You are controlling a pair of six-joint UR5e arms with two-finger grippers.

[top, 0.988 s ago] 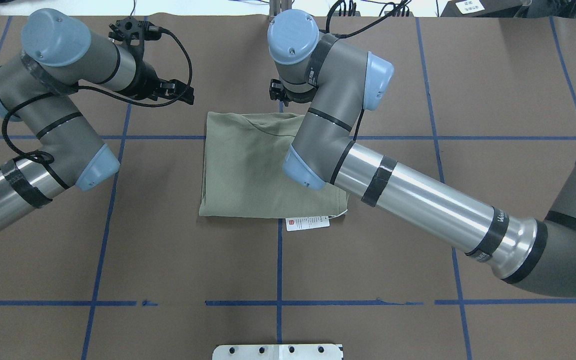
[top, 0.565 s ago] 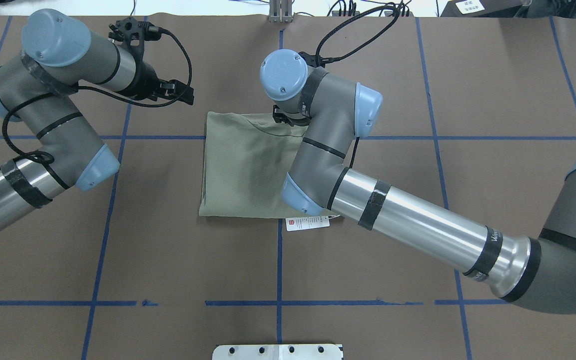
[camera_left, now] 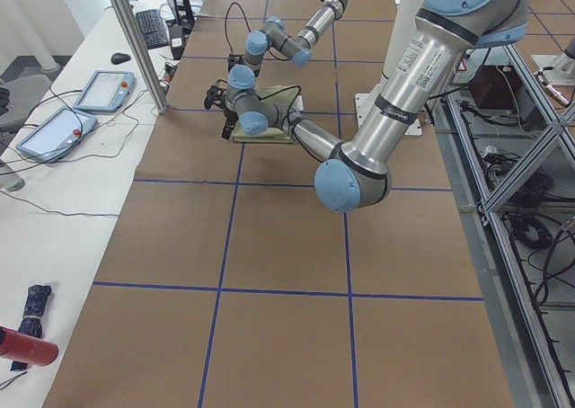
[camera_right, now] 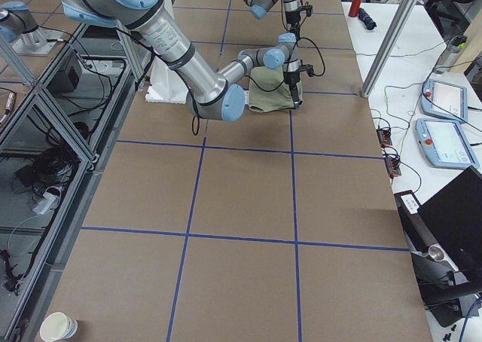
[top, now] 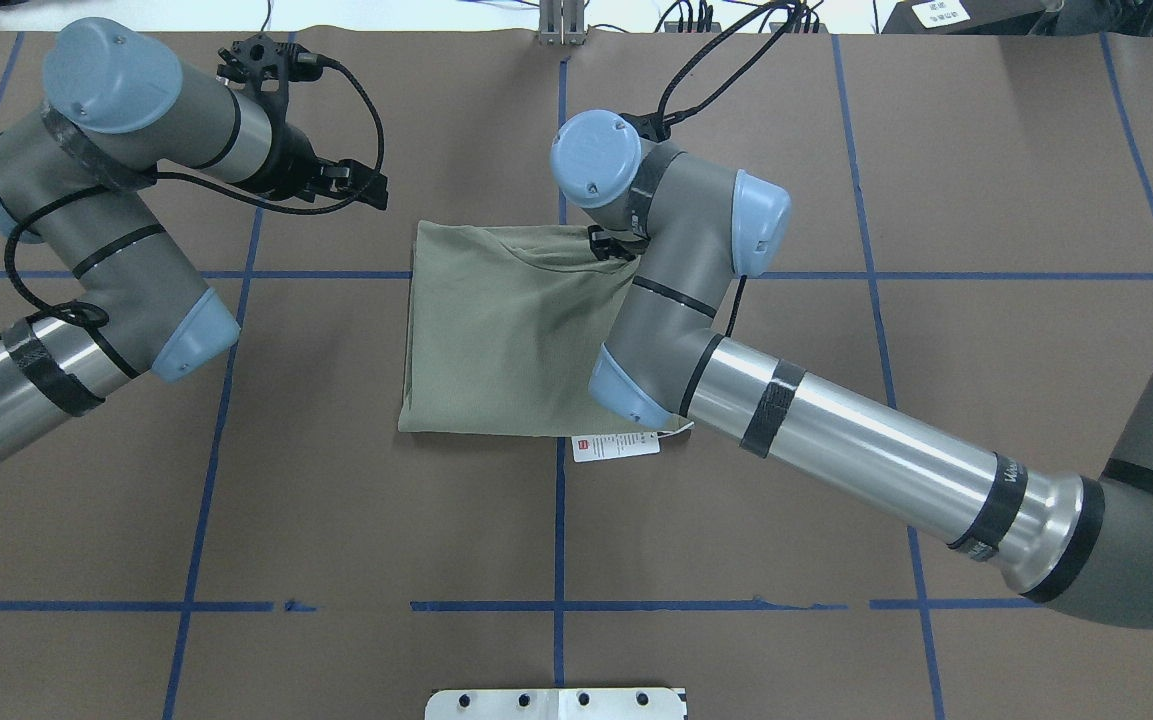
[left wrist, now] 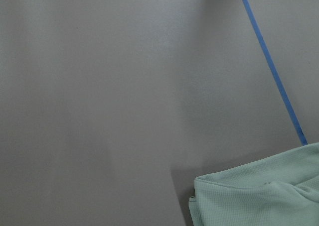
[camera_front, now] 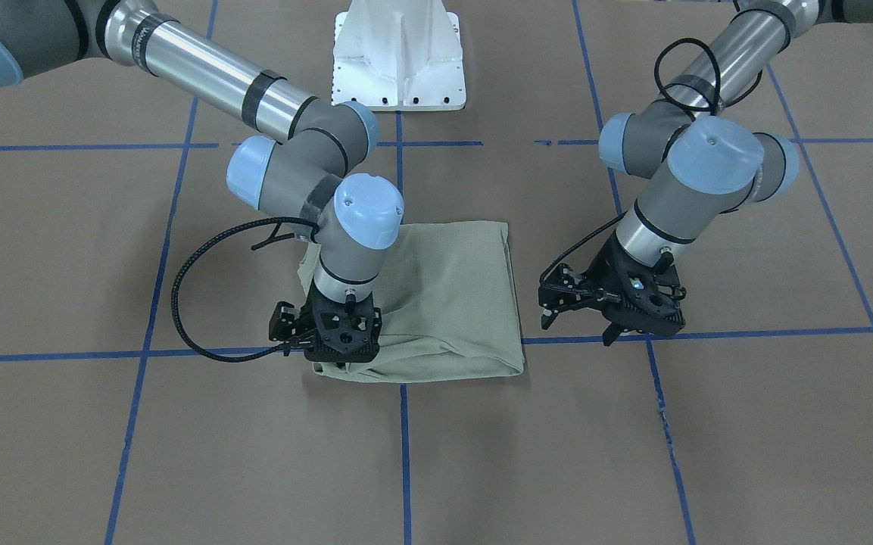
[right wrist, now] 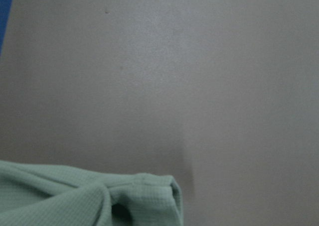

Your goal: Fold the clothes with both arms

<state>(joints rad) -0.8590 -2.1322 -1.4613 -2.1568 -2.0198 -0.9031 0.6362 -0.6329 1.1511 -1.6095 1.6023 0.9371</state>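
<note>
Sage shirt (top: 496, 340) looks nearly folded, one corner rumpled; right gripper (camera_front: 341, 356) sits there, jaws untellable; left gripper (camera_front: 577, 331) wide, empty.

Right arm (top: 836, 440): forearm reaches in low over the shirt's (top: 496, 340) right side. The wrist is stacked above the shirt's far right corner, far as seen from the robot. Right gripper (camera_front: 339, 356) points down at a slant, tips at the cloth on that corner. Jaws are hidden by the gripper body, so grip cannot be told.

Left arm (top: 116, 250): elbow folded back, wrist out to the left of the shirt's far left corner. Left gripper (camera_front: 610, 333) is tilted down and toward the shirt, apart from the cloth, holding nothing. Jaw gap is wide.
</note>
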